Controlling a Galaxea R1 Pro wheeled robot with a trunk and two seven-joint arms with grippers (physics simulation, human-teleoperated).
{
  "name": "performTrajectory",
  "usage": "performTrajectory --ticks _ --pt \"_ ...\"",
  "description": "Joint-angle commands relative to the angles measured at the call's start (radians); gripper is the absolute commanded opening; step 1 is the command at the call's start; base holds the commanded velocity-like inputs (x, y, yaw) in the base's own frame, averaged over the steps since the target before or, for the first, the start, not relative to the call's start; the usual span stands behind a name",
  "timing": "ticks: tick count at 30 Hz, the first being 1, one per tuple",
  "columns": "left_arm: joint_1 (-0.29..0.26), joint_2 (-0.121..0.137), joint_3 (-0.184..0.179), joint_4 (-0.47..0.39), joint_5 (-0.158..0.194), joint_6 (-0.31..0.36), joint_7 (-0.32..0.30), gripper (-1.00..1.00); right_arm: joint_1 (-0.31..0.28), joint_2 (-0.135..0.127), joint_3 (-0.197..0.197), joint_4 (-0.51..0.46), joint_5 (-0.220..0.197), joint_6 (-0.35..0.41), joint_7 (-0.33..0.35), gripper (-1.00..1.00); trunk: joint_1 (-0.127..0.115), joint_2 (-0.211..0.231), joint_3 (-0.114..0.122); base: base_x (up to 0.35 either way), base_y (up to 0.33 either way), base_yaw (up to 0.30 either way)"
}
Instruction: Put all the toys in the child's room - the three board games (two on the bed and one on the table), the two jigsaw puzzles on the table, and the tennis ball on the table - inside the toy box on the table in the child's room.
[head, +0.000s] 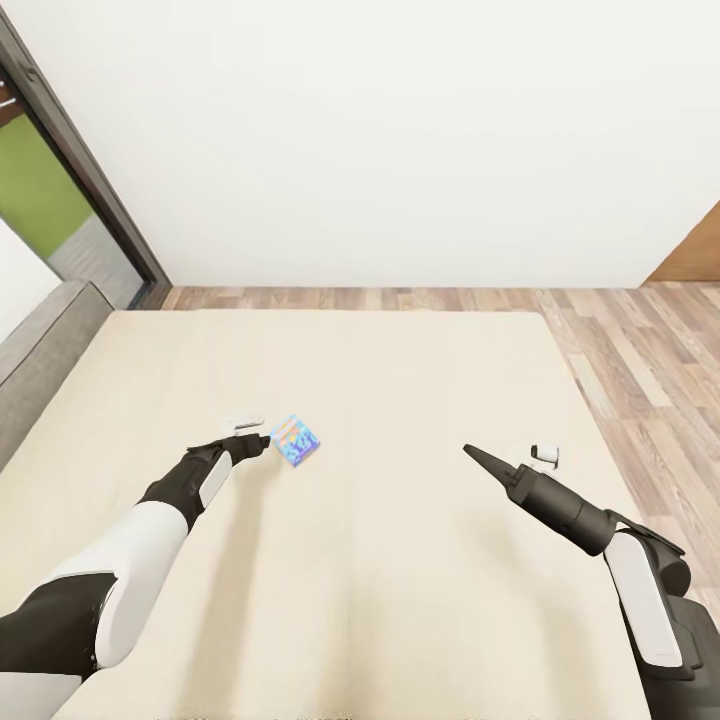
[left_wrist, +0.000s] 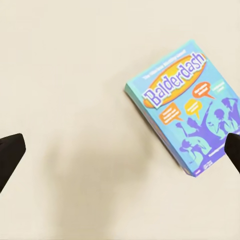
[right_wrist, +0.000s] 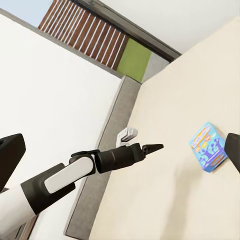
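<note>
The robot stands at the bed (head: 420, 600) and the job looks like it is already under way. One game (head: 295, 441) lies flat on the cover, a bit left of the middle, and nothing is holding it. I see just this one game on the bed, and from here I can't see the table, the toy box, the puzzles or the ball, so I can't say how much is done over there. On the left, the left gripper (head: 262, 432) is low over the bed, just beside the left edge of the game, and its fingers are spread wide with nothing between them. My guess is that it is getting ready to pick the game up. On the right, the right gripper (head: 508, 455) hangs over the bare cover, well apart from the game, and it is wide open and empty too. The head view shows the whole bed, the wood floor (head: 640, 360) on the right and the far white wall (head: 380, 130). The left wrist view looks right down on the game and lets me read the name "Balderdash" on its blue lid. The right wrist view looks across the bed and shows the left arm (right_wrist: 80, 172) reaching out, with a grey headboard (right_wrist: 107, 150) behind it.
</note>
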Motion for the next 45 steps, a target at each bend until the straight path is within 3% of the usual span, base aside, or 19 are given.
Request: performTrajectory --ticks 1,24,45 --pt "0.000 0.000 0.001 -0.002 0.010 0.007 0.002 1.00 -0.001 0.000 -0.001 0.000 -0.003 0.006 0.001 1.00 0.000 -0.001 -0.002 0.006 0.000 0.000" --pt "0.000 0.000 0.000 -0.002 0.010 0.007 0.002 1.00 -0.001 -0.002 -0.001 0.000 -0.003 0.005 0.003 1.00 0.000 -0.001 -0.040 0.001 0.000 0.000" --pt "-0.004 0.004 0.011 -0.025 0.012 0.034 0.005 1.00 0.000 -0.004 0.001 0.007 0.000 0.001 0.001 1.00 0.000 -0.001 -0.043 0.000 0.000 0.000"
